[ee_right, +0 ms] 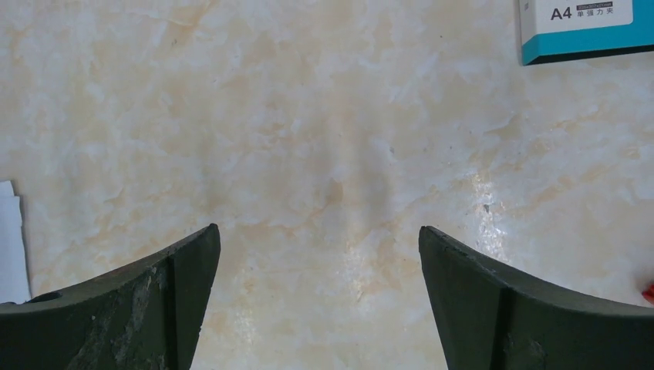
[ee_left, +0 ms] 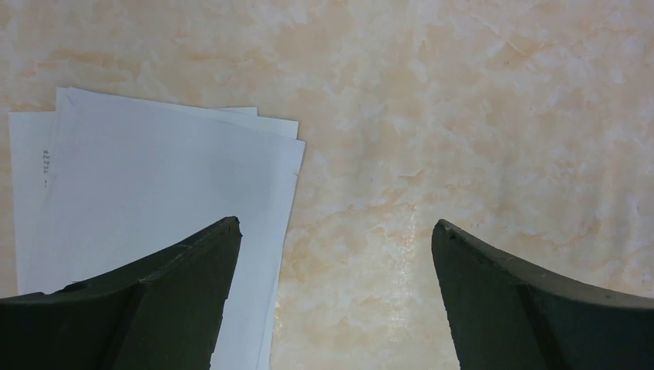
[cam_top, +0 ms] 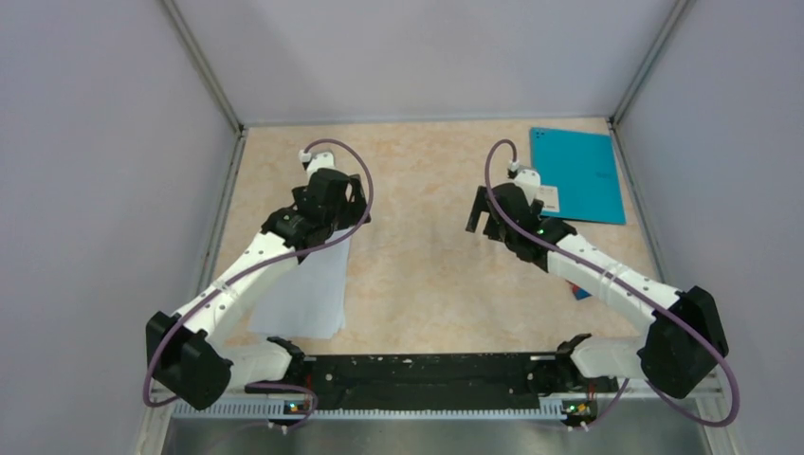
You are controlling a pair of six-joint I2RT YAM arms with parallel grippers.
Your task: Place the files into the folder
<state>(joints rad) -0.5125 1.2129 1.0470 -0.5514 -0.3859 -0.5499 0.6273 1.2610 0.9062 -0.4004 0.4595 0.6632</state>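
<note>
The files [cam_top: 305, 284] are a loose stack of white sheets lying flat at the left, partly under my left arm. In the left wrist view the files [ee_left: 154, 177] lie under the left finger. My left gripper [cam_top: 339, 199] [ee_left: 335, 231] is open and empty, above the stack's far right corner. The folder [cam_top: 576, 175] lies closed at the far right, teal side up, with a white label. Its label corner shows in the right wrist view [ee_right: 578, 27]. My right gripper [cam_top: 484, 218] [ee_right: 320, 235] is open and empty over bare table, left of the folder.
A small red-and-blue block [cam_top: 581, 290] lies under my right forearm; its red edge shows in the right wrist view [ee_right: 649, 293]. Grey walls close in the left, far and right sides of the marbled table [cam_top: 427, 246].
</note>
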